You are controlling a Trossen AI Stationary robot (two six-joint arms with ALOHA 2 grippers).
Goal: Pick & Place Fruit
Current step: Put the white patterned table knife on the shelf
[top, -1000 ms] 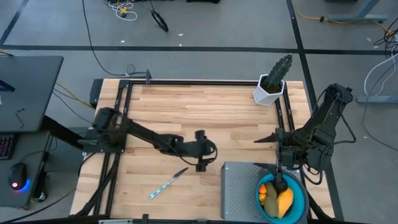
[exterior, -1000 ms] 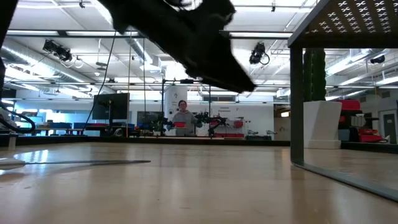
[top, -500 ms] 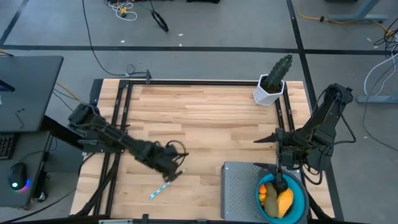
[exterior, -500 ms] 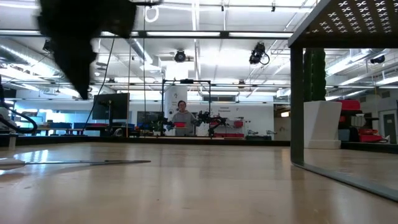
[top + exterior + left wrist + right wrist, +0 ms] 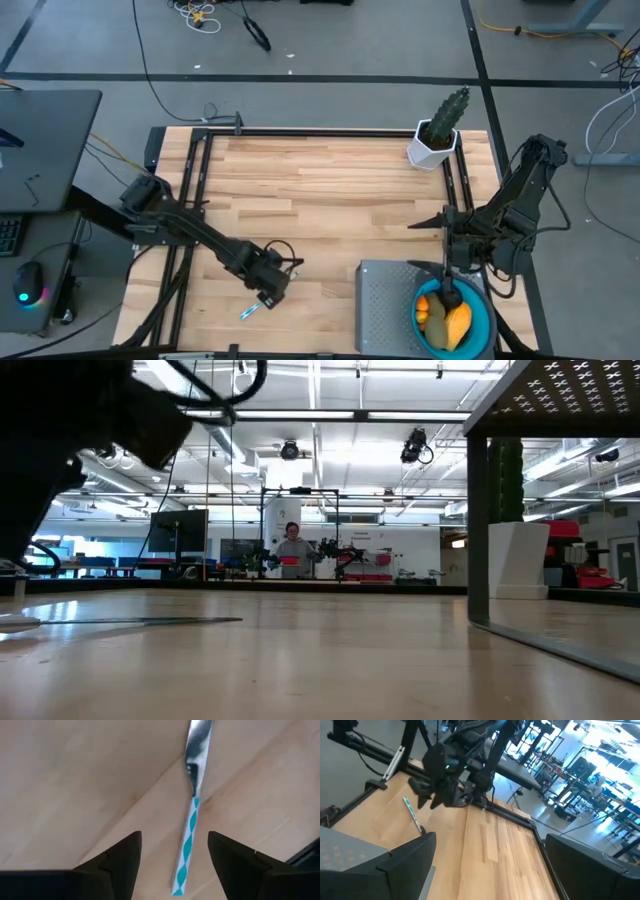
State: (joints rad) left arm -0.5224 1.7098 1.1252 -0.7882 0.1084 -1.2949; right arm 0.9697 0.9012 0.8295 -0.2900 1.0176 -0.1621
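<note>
Grey floor (image 5: 330,50), ceiling lights (image 5: 290,415), desk (image 5: 45,150)

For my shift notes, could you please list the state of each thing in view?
Left gripper: jaws open, straddling the knife.
Right gripper: jaws open, over the bowl, holding nothing.
Knife: flat on the table.
Fruit: piled in the blue bowl.
Cactus: upright in its white pot.

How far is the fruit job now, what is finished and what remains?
Looks done: the fruit lies in the blue bowl, and no fruit shows loose on the table. In hand: nothing is gripped. The left gripper hangs open over the knife; the right gripper waits open above the bowl. Left: maybe only that knife.
</note>
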